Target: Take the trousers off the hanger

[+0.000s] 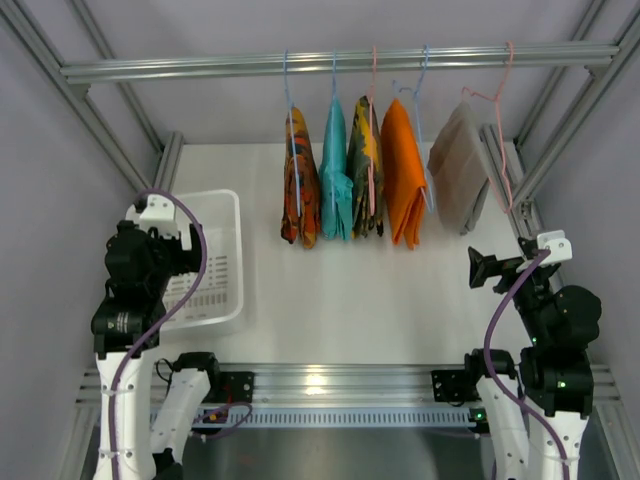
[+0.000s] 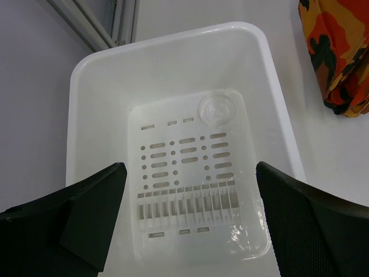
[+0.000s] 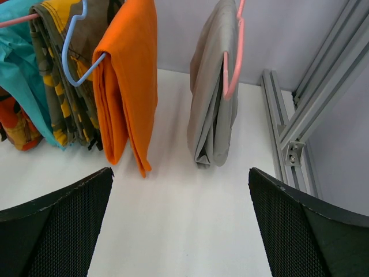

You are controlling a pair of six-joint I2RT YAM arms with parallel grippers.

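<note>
A plain white bench (image 1: 350, 300) lies inside an aluminium frame (image 1: 330, 378). 1 white plastic basket (image 1: 237, 250) with a slotted floor sits directly on the bench at its left side, with the long sides running front to back. Over the far part of the bench a metal rail (image 1: 200, 70) carries 5 hangers (image 3: 232, 69), each with folded garments (image 1: 404, 185) whose lower ends hang close to the bench surface; whether they touch it cannot be told.
</note>
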